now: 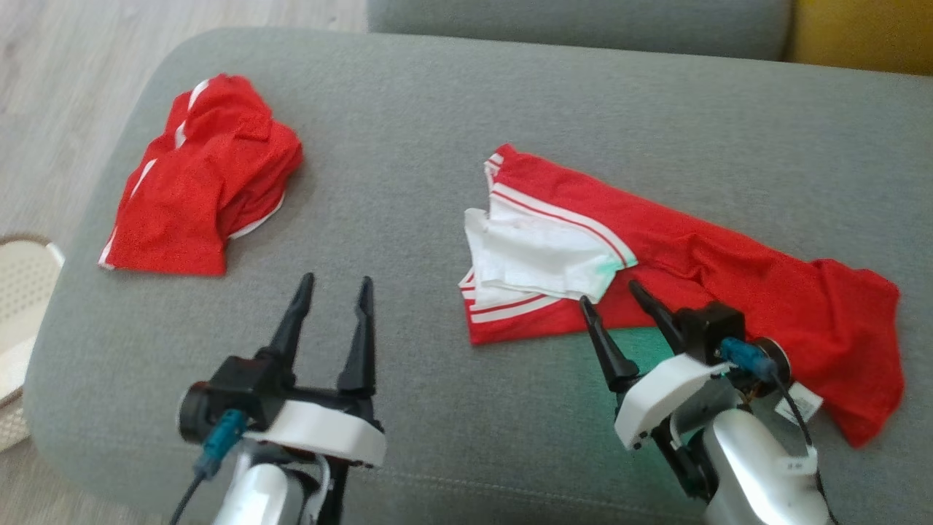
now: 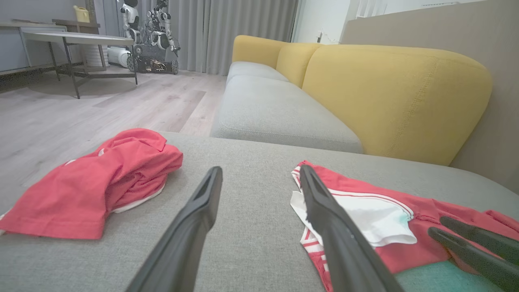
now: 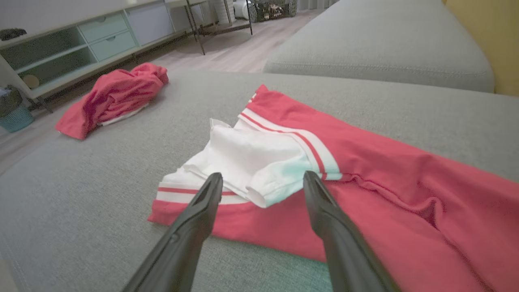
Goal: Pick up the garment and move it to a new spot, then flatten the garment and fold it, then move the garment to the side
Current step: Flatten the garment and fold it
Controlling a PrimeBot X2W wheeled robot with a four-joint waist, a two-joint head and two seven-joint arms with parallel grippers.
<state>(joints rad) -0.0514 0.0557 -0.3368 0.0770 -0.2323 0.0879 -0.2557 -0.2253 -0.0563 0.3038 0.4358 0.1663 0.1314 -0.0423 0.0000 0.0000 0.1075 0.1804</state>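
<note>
A long red garment (image 1: 729, 248) with white stripes and a white inner flap lies loosely spread on the right of the grey sofa cushion (image 1: 437, 146). It also shows in the wrist views (image 2: 421, 251) (image 3: 385, 170). My right gripper (image 1: 610, 293) (image 3: 263, 175) hovers open at its near edge, fingertips by the white flap, holding nothing. It appears low right in the left wrist view (image 2: 438, 225). My left gripper (image 1: 337, 279) (image 2: 260, 169) stands open over bare cushion between the two garments. A second red garment (image 1: 197, 182) (image 2: 89, 182) (image 3: 113, 93) lies bunched and folded at the far left.
A pale woven basket (image 1: 18, 292) sits on the floor off the cushion's left edge. A yellow backrest (image 2: 385, 89) rises behind the seat. Across the wooden floor stand a table (image 2: 77, 38), another robot (image 2: 154, 24) and a low cabinet (image 3: 81, 36).
</note>
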